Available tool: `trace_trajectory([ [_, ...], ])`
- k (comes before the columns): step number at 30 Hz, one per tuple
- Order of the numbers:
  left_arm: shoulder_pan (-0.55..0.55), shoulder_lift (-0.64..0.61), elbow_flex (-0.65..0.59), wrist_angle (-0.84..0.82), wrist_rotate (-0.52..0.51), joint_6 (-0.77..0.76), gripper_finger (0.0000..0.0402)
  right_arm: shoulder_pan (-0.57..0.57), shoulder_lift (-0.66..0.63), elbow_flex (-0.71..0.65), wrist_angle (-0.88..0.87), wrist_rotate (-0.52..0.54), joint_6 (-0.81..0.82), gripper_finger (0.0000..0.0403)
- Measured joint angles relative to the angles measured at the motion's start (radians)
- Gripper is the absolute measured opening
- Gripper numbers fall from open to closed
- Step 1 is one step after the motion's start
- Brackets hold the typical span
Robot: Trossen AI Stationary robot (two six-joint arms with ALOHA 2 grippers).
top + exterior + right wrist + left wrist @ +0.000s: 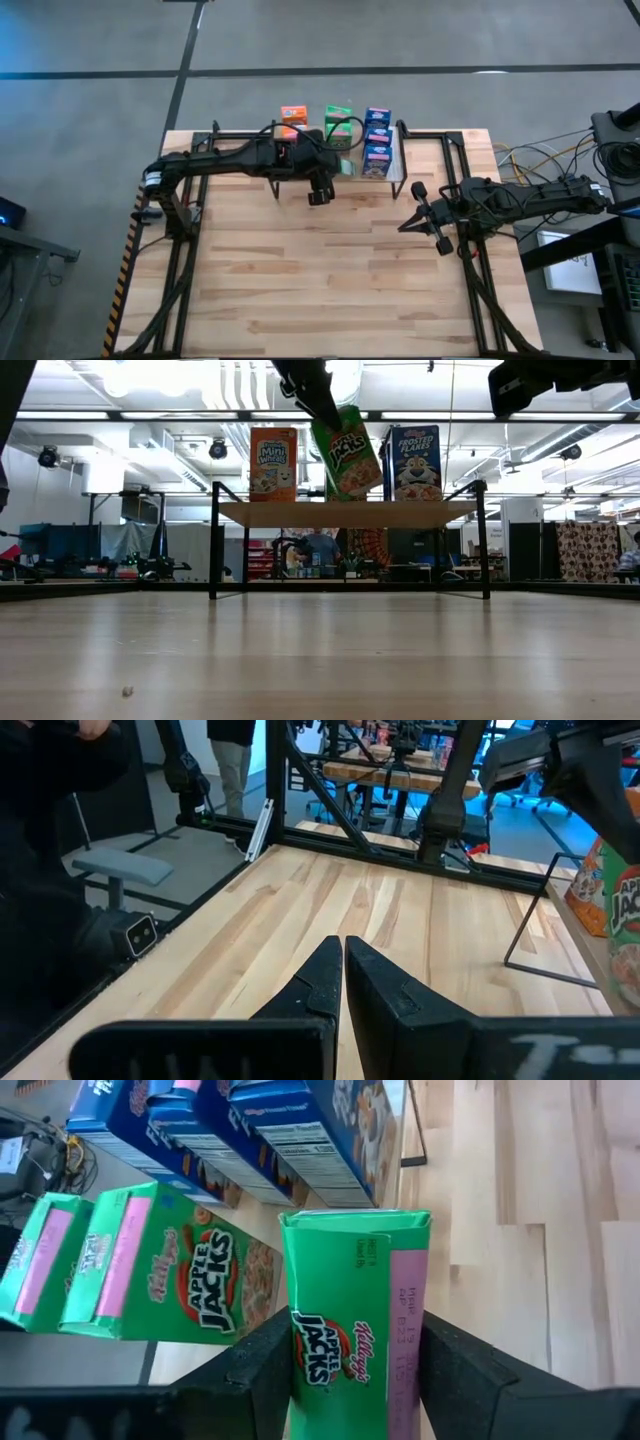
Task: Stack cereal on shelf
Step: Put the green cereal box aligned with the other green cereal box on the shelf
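Note:
On the shelf [350, 513] at the table's far side stand two orange cereal boxes [273, 463], green boxes [150, 1270] and blue boxes [377, 135]. My left gripper [355, 1342] reaches over the shelf from the left and is shut on another green cereal box [347, 452], which tilts between the orange boxes and a blue box [415, 463]. My right gripper [343, 945] hangs shut and empty above the table's right part [408, 222]. My left gripper pinches the green box between its two fingers [255, 1365], on the two opposite faces flanking its narrow pink-striped face [405, 1330]. The fingers slant down from the table's left and near side onto its upper end. The box hangs tilted, its lower end [358, 492] just over the shelf top.
The wooden tabletop [320, 270] lies bare on the near side of the shelf. The shelf's black legs [213, 540] stand at either end. Cables and gear [560, 160] sit past the table's right edge. A person [322, 550] shows far behind the table.

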Motion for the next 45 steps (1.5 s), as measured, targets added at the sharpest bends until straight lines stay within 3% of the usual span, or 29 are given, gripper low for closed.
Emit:
trace_trajectory([
  [16,0.017,-0.001,0.003,0.023,-0.008,0.04,0.0224,0.0,0.0,0.0,0.0,0.0,0.001,0.0009],
  [36,0.013,-0.002,0.047,0.021,-0.009,0.071,0.0226,0.0,0.0,0.0,0.0,0.004,0.003,0.0009],
  [45,-0.038,-0.08,0.047,0.025,-0.009,0.028,0.0226,0.0,0.001,0.0,0.005,0.065,0.011,0.0009],
])
